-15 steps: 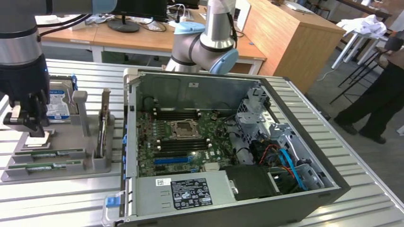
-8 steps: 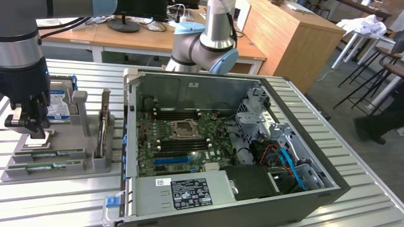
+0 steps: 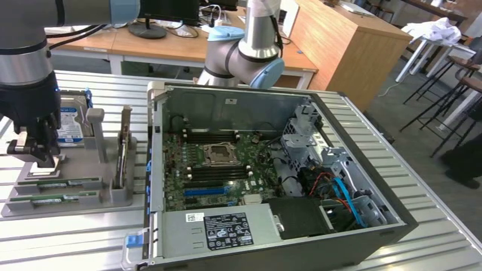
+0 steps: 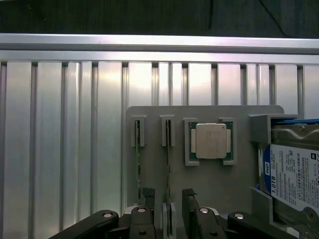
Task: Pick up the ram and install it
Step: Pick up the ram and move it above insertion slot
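Task at its outset: the tool, jaws parted and holding nothing, hangs over the grey fixture by the counter edge at the exterior view's left. It is nearest the ram, which stands in its slot beside the processor, not yet lifted toward the open computer case. We count two sticks, this one and a second stick, one processor, one hard drive, one upright card and one case.

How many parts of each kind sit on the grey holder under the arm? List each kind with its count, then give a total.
ram sticks: 2
processor: 1
hard drive: 1
upright card: 1
Total: 5
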Robot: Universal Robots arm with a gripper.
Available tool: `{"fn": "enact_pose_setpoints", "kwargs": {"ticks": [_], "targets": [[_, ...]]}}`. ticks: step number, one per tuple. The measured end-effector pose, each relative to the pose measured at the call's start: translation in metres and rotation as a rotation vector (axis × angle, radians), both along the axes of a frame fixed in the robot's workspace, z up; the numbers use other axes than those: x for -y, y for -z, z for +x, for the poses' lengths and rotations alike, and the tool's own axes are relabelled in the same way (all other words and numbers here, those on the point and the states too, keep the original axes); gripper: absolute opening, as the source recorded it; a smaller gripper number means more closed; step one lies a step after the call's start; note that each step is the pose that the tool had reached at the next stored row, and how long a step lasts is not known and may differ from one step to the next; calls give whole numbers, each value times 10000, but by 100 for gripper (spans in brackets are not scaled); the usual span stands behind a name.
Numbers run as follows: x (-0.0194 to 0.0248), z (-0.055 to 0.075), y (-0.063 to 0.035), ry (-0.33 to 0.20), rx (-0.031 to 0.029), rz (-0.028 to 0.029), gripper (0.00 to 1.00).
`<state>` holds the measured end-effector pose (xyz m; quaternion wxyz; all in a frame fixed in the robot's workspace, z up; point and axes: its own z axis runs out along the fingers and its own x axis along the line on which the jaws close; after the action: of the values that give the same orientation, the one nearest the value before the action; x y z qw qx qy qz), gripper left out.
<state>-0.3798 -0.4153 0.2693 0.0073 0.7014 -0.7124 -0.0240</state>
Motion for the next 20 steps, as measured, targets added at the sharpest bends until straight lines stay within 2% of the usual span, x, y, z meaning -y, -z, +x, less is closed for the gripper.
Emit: {"fn": "enact_pose_setpoints", "kwargs": {"ticks": [20], "targets": [[0,0,128,-25,1,0,36]]}}
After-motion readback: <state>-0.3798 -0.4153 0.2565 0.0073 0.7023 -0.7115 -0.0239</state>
